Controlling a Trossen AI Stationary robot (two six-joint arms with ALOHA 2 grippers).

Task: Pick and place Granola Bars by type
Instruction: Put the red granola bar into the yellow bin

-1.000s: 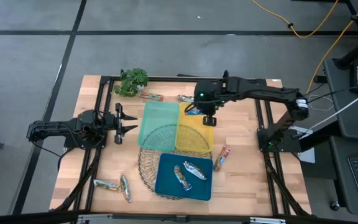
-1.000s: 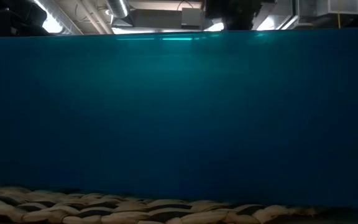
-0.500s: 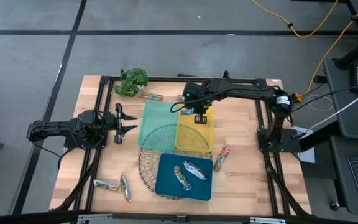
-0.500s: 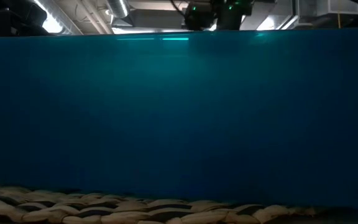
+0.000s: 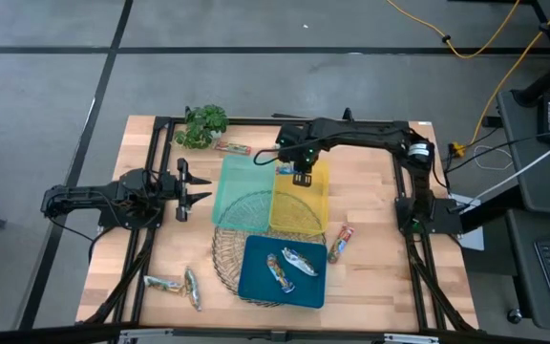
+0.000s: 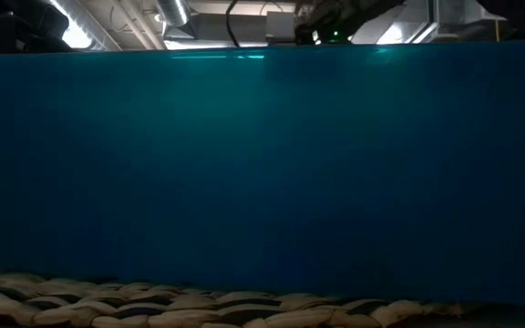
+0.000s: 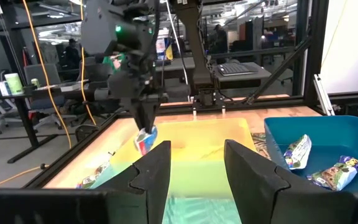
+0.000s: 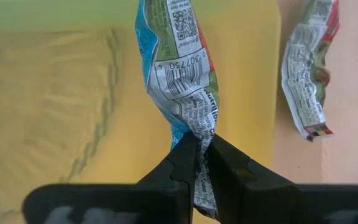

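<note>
**Right hand carries a pinched bar over the yellow tray**

The right hand (image 8: 199,163) has its two dark fingers squeezed together on the twisted end of a granola bar (image 8: 178,68), so the crinkled blue-and-white foil wrapper, barcode side showing, trails out past the fingertips. Gripping the thin crimped end seems sensible: the foil is slippery and the bar soft, and the pinch leaves the body free to drop cleanly. In the high view this hand (image 5: 301,174) hangs over the far end of the yellow tray (image 5: 313,208), which I take to be the bin meant for this kind of bar.

Just beyond the tray's far edge another bar (image 8: 308,78), in silver-green foil with a red tip, lies flat on the pale wooden worktop (image 5: 370,248), and a red-brown one (image 5: 231,148) lies near the plant (image 5: 204,124). Beside the yellow tray is a translucent green tray (image 5: 239,186), and both overlap a round woven mat (image 5: 232,250). Nearer, a deep blue tray (image 5: 256,277) already holds two wrapped bars (image 5: 289,265). One more lies by its right side (image 5: 340,241), and two sit at the near left corner (image 5: 175,285).

The left hand (image 5: 197,188) waits at the left side, fingers spread apart and holding nothing.
</note>
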